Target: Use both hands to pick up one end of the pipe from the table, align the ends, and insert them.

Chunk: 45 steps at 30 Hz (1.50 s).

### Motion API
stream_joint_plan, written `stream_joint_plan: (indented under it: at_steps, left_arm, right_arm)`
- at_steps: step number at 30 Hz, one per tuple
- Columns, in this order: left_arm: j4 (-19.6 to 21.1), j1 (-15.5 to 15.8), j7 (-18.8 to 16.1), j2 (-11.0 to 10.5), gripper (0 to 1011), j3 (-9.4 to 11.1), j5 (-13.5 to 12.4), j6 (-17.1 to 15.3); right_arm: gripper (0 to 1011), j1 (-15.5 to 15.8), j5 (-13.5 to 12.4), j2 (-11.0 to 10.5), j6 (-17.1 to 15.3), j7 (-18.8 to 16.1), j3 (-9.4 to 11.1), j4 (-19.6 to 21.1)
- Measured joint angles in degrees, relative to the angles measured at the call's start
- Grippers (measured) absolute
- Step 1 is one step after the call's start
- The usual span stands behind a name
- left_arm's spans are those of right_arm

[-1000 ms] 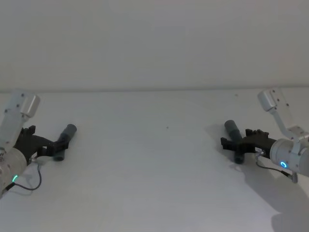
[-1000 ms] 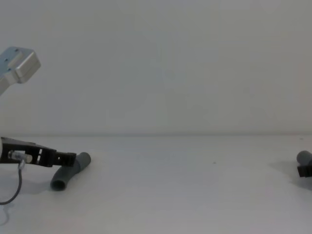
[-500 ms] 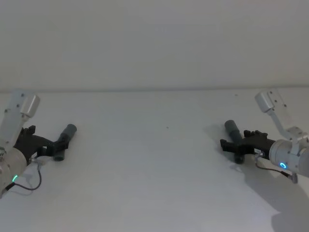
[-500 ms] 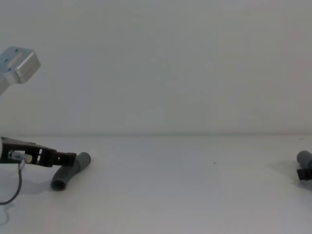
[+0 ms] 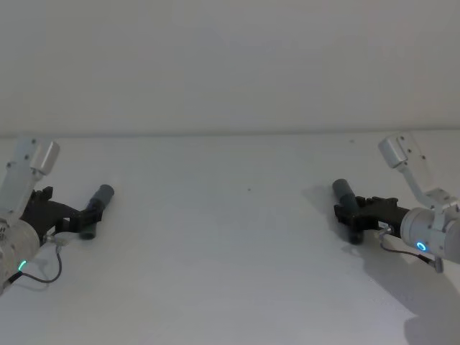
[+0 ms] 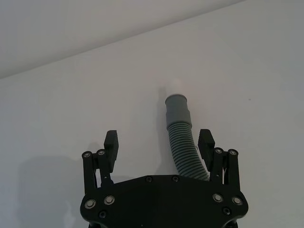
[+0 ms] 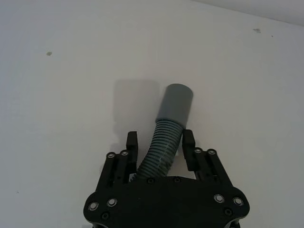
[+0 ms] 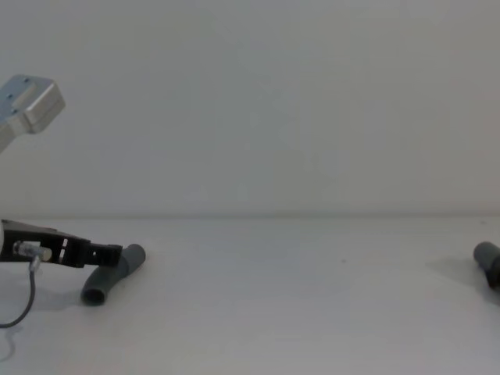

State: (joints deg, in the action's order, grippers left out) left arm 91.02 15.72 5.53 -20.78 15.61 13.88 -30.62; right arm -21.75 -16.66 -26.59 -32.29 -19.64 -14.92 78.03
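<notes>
On the white table (image 5: 230,259) lie two dark grey pipe pieces, far apart. The left pipe piece (image 5: 97,205) (image 8: 109,279) rests flat, its ribbed part (image 6: 183,145) between the spread fingers of my open left gripper (image 6: 159,142) (image 5: 80,221), close to one finger. Its cuff points away from the gripper. Around the ribbed part of the right pipe piece (image 5: 342,192) (image 8: 486,251), my right gripper (image 7: 160,140) (image 5: 351,214) has its fingers drawn in. That piece's smooth cuff (image 7: 175,102) sticks out ahead.
A pale grey wall (image 5: 230,65) rises behind the table's far edge. A wide bare stretch of table separates the two pieces. A thin cable (image 8: 27,293) hangs from the left wrist.
The right gripper's fingers have narrowed onto the right pipe piece, which shifted slightly. The left arm and its piece have not moved.
</notes>
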Motion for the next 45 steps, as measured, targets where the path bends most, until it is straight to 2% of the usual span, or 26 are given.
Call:
stream_joint_plan:
  at_steps: [1, 2, 5, 11, 26, 39, 45]
  left_arm:
    - [0.00, 0.00, 0.00, 0.00, 1001, 0.00, 0.00, 0.00]
    - [0.00, 0.00, 0.00, 0.00, 1001, 0.00, 0.00, 0.00]
    - [0.00, 0.00, 0.00, 0.00, 1001, 0.00, 0.00, 0.00]
    - [0.00, 0.00, 0.00, 0.00, 1001, 0.00, 0.00, 0.00]
    - [0.01, 0.00, 0.30, 0.19, 1001, -0.25, 0.25, -0.17]
    - [0.27, 0.25, 3.26, 1.51, 1001, -1.56, 3.21, -1.51]
    - [0.27, 0.38, 4.03, 1.71, 1002, -1.63, 3.58, -1.95]
  right_arm:
    - [551, -0.01, 0.02, -0.01, 0.01, -0.03, -0.01, -0.01]
    - [480, -0.01, 0.02, -0.01, 0.02, -0.04, -0.01, -0.02]
    - [372, -0.03, 0.05, -0.03, 0.03, -0.08, -0.03, -0.03]
    - [256, -0.04, 0.09, -0.03, 0.04, -0.13, -0.07, -0.07]
    - [245, -0.04, 0.14, -0.03, 0.03, -0.17, -0.08, -0.07]
    - [244, -0.04, 0.14, -0.02, 0.03, -0.17, -0.07, -0.07]
    - [244, -0.04, 0.14, -0.02, 0.03, -0.16, -0.07, -0.07]
